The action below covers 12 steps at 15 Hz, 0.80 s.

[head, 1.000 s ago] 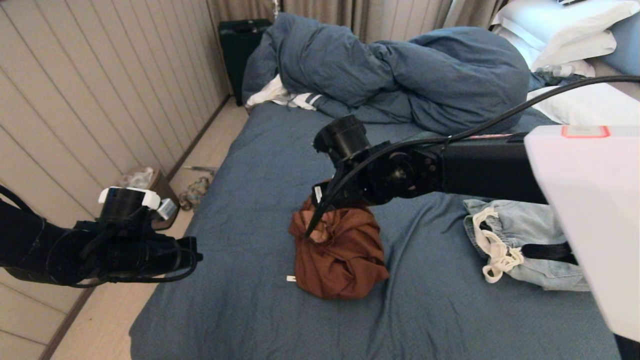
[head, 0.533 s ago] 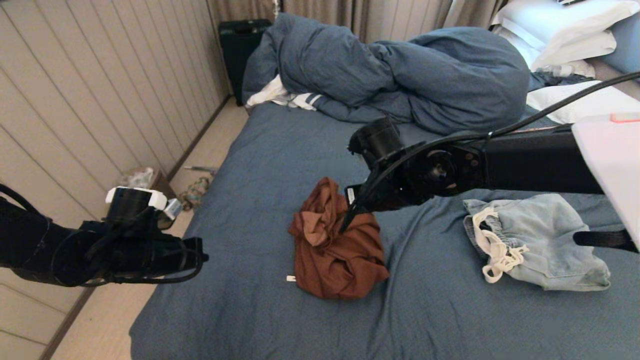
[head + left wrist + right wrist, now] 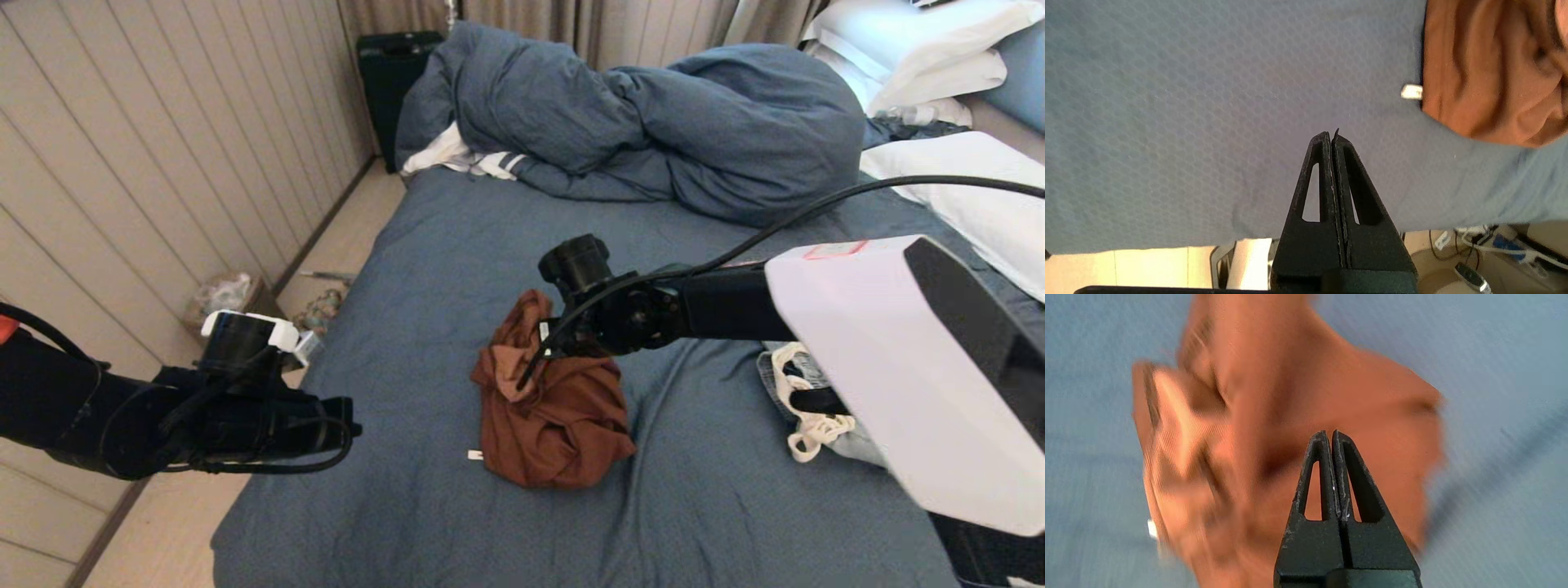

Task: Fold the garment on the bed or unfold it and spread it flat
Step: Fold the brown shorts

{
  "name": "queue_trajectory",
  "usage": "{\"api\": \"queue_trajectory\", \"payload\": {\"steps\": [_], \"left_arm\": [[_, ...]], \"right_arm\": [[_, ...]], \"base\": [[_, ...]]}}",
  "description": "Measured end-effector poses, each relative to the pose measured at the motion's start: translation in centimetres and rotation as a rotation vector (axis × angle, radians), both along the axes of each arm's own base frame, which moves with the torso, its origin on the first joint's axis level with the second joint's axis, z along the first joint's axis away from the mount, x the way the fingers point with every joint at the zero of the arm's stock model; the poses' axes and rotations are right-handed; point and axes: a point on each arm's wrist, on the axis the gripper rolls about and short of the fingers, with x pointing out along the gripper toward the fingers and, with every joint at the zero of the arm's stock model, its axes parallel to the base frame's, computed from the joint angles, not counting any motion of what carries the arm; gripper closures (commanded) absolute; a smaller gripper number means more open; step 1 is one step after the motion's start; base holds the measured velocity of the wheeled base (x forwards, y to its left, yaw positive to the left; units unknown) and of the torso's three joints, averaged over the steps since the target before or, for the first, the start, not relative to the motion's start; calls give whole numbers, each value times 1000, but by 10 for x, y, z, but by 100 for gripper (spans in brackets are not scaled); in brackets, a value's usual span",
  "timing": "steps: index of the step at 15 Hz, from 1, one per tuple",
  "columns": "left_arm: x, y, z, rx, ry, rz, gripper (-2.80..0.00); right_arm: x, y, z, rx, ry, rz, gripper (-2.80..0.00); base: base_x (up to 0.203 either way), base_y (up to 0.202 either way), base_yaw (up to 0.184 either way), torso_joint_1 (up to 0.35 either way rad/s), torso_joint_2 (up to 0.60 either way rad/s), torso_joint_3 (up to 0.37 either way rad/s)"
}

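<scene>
The right gripper (image 3: pixel 522 382), fingers pressed together empty, is hanging over the crumpled brown garment (image 3: pixel 551 408) on the bed (image 3: pixel 424 269), its arm hiding part of the denim shorts (image 3: pixel 804 384).

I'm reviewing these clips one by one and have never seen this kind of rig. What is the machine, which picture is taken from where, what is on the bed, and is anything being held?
It is a two-armed robot standing beside a bed with a blue sheet. The wide picture is from a camera on its head; the other two look out from behind each arm's pincer tool.

On the sheet lies a crumpled brown garment, with a pale denim garment beside it, partly hidden by the right arm. A bunched blue duvet and white pillows lie farther back.

The left tool hangs shut and empty over bare sheet near the bed's edge. The right tool is over the brown garment, its fingers pressed together with no cloth visible between them, so nothing appears to be held.
</scene>
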Motion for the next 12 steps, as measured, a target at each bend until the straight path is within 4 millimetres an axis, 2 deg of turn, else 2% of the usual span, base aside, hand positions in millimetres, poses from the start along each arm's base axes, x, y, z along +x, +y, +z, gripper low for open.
{"api": "queue_trajectory", "payload": {"steps": [3,8,10,12], "left_arm": [[-3,-2,-3,0,1,-10,0],[-3,-3,-5,-2,-10,-12,0],[-4,-2,-5,-1,-9,-10,0],[-4,-2,-6,0,-8,-11,0]], "right_arm": [[10,30,-31,-43,-67,40,0],[-1,79,-76,-137,-153,139,0],[-10,93,-81,-128,-169,165,0],[-12,97,-74,-112,-205,150,0]], "base": [[0,0,0,0,0,0],[0,0,0,0,0,0],[0,0,0,0,0,0],[0,0,0,0,0,0]]}}
